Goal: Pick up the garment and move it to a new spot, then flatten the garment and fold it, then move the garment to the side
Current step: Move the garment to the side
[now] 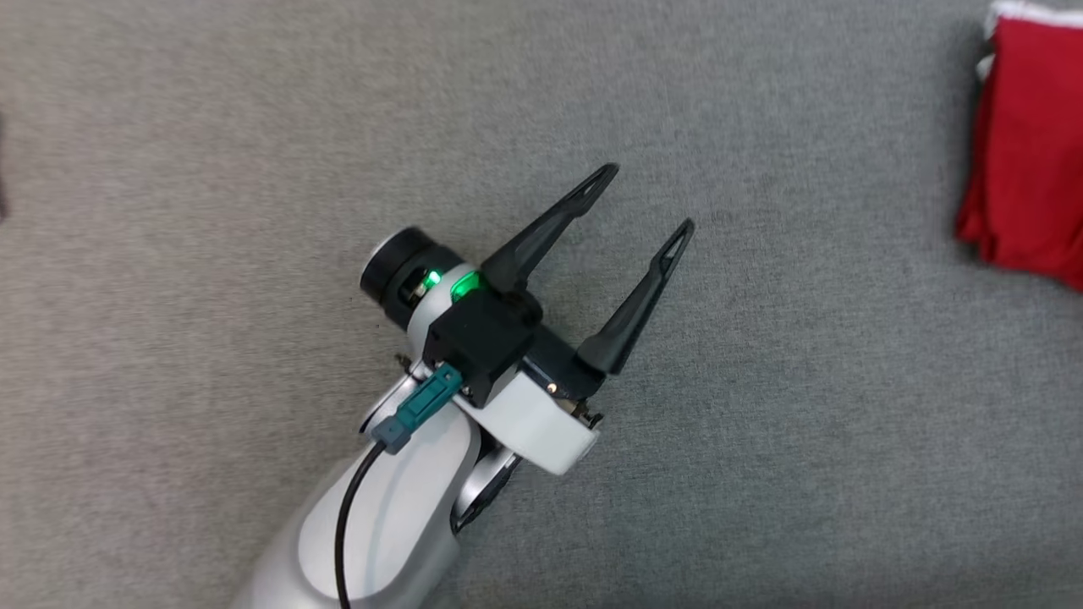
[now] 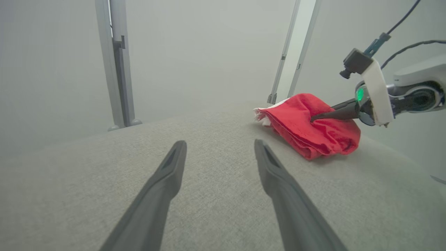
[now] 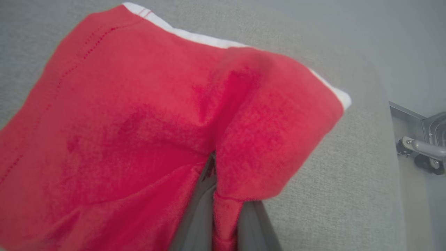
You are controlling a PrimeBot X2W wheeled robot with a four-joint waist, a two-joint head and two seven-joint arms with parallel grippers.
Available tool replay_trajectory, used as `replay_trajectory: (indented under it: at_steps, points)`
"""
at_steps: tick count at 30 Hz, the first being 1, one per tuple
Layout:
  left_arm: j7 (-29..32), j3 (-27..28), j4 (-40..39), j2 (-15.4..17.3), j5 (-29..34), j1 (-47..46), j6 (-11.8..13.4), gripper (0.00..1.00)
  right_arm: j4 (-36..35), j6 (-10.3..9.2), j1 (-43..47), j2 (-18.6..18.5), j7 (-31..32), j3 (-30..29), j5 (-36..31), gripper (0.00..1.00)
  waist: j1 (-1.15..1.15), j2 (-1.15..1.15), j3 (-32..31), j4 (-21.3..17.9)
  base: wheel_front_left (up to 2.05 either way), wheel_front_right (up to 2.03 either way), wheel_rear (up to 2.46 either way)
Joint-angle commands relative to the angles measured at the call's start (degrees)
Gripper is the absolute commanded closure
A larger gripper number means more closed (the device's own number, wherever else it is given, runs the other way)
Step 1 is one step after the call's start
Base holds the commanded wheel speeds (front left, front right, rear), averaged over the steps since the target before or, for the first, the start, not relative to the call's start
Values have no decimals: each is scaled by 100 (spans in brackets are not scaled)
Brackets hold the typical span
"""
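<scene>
The grey fabric-covered bench (image 1: 211,127) is spread across the whole head view and runs back through the left wrist view. The red garment (image 1: 1028,144), folded into a thick bundle with a white edge showing at its top, is seen at the upper right edge of the head view, cut off by the frame; in the left wrist view it lies on the bench right of centre, near the far edge. Two pale metal posts (image 2: 118,69) are seen standing behind the bench in the upper part of that view. The left tool (image 1: 643,201) is held over bare bench at the centre of the head view, its two dark fingers spread wide, pointed toward the upper right and well apart from the garment. The right tool (image 2: 313,119) is seen at the right of the left wrist view, its fingers pressed together on a raised fold of the garment; in the right wrist view red cloth is pinched between the grey fingers (image 3: 195,223) at bottom centre. A black cable (image 1: 343,524) is run along the left forearm, and a small green light (image 1: 434,277) is lit at the wrist.
</scene>
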Motion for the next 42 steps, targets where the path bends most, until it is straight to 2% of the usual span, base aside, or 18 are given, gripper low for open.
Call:
replay_trajectory:
  at_steps: [1, 5, 9, 16, 24, 29, 30, 31, 42]
  points:
    - [-22, -66, -15, 31, 30, -270, -38, 0, 87, -4, -245, -137, -85, 64, 51, 100, 0, 0, 557, -308, 0, 0, 0]
    - [-22, -244, -53, 30, -16, -584, -46, 0, 299, -4, -620, -487, -125, 343, -109, 100, 0, 0, 833, -266, 0, 0, 0]
    - [-21, -322, -88, 31, -53, -727, -21, 0, 518, -5, -875, -670, -185, 466, -106, 100, 0, 0, 962, -218, 0, 0, 0]
    - [-7, -411, -127, 54, -124, -755, 56, 0, 1039, -5, -1459, -1058, -214, 997, -638, 100, 0, 0, 1095, -42, 0, 0, 0]
    - [-2, -406, -205, 68, -174, -676, 151, 0, 1621, -5, -2259, -1188, -460, 1497, -1529, 100, 0, 0, 1170, 152, 0, 0, 0]
    - [-2, -433, -241, 69, -191, -629, 198, 0, 2068, -5, -2556, -1032, -408, 1725, -1588, 100, 0, 0, 1190, 256, 0, 0, 0]
    - [-2, -439, -245, 69, -193, -624, 199, 0, 2158, -5, -2576, -1004, -425, 1750, -1616, 65, 0, 0, 1188, 269, 0, 0, 0]
    - [-2, -445, -248, 69, -198, -619, 203, 0, 2257, -5, -2621, -985, -472, 1767, -1672, 0, 0, 0, 1183, 281, 0, 0, 0]
    - [-10, -373, -250, 26, -266, -454, 229, 0, 3227, -5, -2864, -504, -712, 1858, -1918, 0, 0, 0, 666, 251, 0, 0, 0]
